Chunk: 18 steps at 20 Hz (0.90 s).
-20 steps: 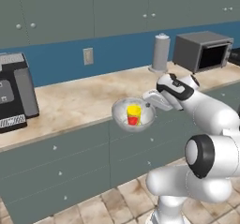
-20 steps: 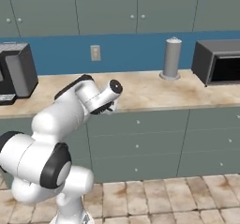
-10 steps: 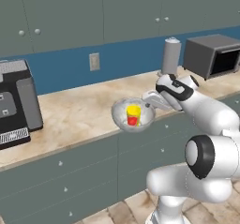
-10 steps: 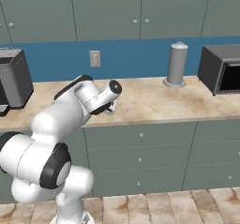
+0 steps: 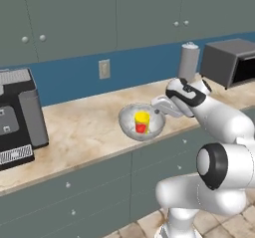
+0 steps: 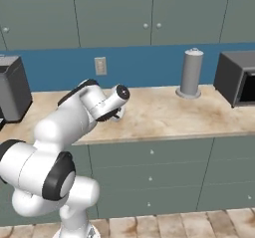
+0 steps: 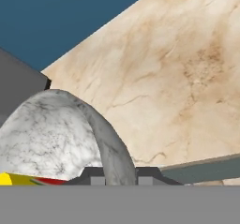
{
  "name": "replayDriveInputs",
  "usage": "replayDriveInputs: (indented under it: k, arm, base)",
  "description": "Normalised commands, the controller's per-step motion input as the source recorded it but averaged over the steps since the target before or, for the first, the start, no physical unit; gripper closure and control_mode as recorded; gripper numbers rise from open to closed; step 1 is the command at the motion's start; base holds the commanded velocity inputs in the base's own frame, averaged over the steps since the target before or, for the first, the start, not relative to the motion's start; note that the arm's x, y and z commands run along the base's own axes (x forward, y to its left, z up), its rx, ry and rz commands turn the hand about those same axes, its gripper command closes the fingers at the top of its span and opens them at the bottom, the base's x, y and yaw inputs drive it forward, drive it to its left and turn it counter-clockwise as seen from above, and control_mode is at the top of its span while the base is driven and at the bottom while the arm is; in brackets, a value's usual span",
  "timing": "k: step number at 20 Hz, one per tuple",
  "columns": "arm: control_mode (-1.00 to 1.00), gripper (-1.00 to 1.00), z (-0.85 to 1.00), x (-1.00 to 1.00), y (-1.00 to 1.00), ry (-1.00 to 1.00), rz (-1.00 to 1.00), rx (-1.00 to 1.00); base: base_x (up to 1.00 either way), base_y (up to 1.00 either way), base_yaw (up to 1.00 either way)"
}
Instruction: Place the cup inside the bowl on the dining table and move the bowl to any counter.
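So the cup (image 5: 142,121) is already sitting inside the bowl (image 5: 130,118), yellow with the red patch showing low on its side, so that half of the job looks done to me. What's in hand now is the carry: the claw (image 5: 160,104) is clenched on the bowl's rim at the side nearest the arm, and the bowl hangs at the bench's front edge, not yet properly over the top (image 5: 84,132), with the cup riding upright in the middle. From the hand view you get the bowl's rim (image 7: 110,143) arching up right between the finger tips, a sliver of the cup (image 7: 18,179) at the bottom left, and the marble bench top (image 7: 187,73) spreading out beyond it, so there's plenty of bare surface past the bowl. I can't tell whether the bowl's bottom is touching the bench yet; it looks a bit above it to me. Neighbours are well apart: a coffee machine (image 5: 17,115) off to the left, a grey canister (image 5: 189,62) and a microwave (image 5: 231,61) to the right. Next move, I'd guess, is driving the base closer to the bench with the bowl at this same height, then a straight lowering until the bowl sits flat, keeping it level so the cup doesn't tip, then letting go of the rim and backing off without dragging it.
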Motion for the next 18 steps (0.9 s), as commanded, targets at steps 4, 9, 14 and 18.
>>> replayDriveInputs:
  k: [4,9,14,18]
  arm:
    - [1.0,1.0,0.0,0.0,0.0,0.0,0.0,0.0]
    - [1.0,1.0,0.0,0.0,0.0,0.0,0.0,0.0]
    - [1.0,1.0,0.0,0.0,0.0,0.0,0.0,0.0]
    - [1.0,1.0,0.0,0.0,0.0,0.0,0.0,0.0]
  base:
    - [0.6,0.01,0.0]
    - [0.14,0.0,-0.01]
    - [0.0,0.0,0.0]
    - [0.0,0.0,0.0]
